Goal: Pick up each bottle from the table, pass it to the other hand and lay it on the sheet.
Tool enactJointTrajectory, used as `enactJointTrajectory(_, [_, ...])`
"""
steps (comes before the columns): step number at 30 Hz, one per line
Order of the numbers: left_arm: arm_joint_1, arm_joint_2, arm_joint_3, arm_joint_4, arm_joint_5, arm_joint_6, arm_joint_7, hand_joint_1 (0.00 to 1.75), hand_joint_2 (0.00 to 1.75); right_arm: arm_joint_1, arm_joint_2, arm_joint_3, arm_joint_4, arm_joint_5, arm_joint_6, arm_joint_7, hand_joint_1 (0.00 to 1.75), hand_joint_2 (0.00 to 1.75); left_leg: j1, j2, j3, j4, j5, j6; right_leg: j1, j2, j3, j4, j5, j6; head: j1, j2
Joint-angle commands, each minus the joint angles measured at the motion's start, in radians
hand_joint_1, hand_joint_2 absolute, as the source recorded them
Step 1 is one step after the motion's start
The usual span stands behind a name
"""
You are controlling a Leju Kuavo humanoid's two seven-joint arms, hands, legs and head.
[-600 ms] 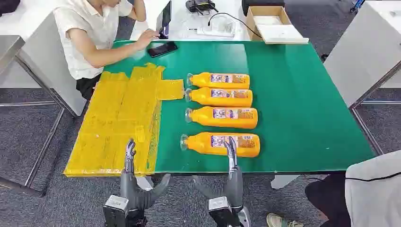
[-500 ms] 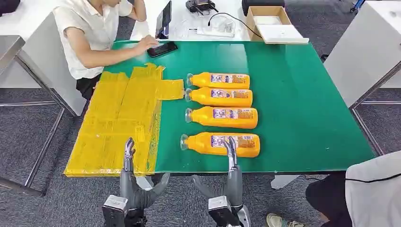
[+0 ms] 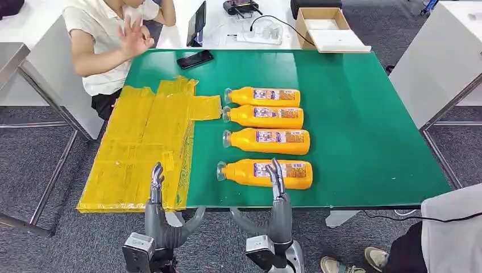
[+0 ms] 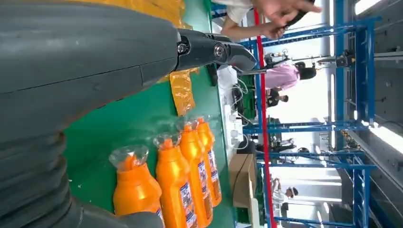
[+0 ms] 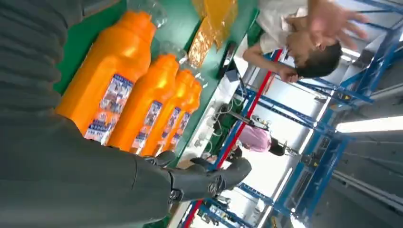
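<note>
While four orange bottles point(image 3: 267, 173) lie untouched in a row beside the yellow sheet point(image 3: 142, 148), both the left hand point(image 3: 156, 196) and the right hand point(image 3: 277, 193) are held empty with fingers extended at the surface point(image 3: 364, 125) edge, presumably for reaching.

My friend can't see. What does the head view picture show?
Four orange bottles lie in a row on a green table, beside a yellow sheet. The robot's left hand and right hand, both empty, reach toward the near edge.

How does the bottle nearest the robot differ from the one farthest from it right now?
The nearest bottle lies set apart from the row, under the right hand's raised fingers; the farthest bottle lies close beside its neighbour, next to the yellow sheet's corner flap. The nearest one also sits slightly further left. Both are orange, lying on their sides, clear caps pointing toward the sheet.
</note>
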Motion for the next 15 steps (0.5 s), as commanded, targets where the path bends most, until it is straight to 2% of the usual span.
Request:
enactJointTrajectory(1, [-0.034, 0.019, -0.03, 0.058, -0.006, -0.007, -0.016, 0.0, 1.75, -0.095, -0.052, -0.13, 0.159, 0.143, 0.01, 0.094, 0.0, 1.75, 0.0, 0.001, 0.006, -0.002, -0.001, -0.001, 0.001, -0.001, 0.006, -0.002, -0.001, -0.001, 0.0, 0.0])
enactJointTrajectory(15, [-0.033, 0.019, -0.029, 0.056, -0.007, -0.007, -0.016, 0.0, 1.75, -0.095, -0.047, -0.131, 0.163, 0.147, 0.014, 0.092, 0.0, 1.75, 0.0, 0.001, 0.004, -0.001, -0.001, -0.001, 0.001, -0.001, 0.004, -0.001, -0.001, -0.001, 0.0, 0.0])
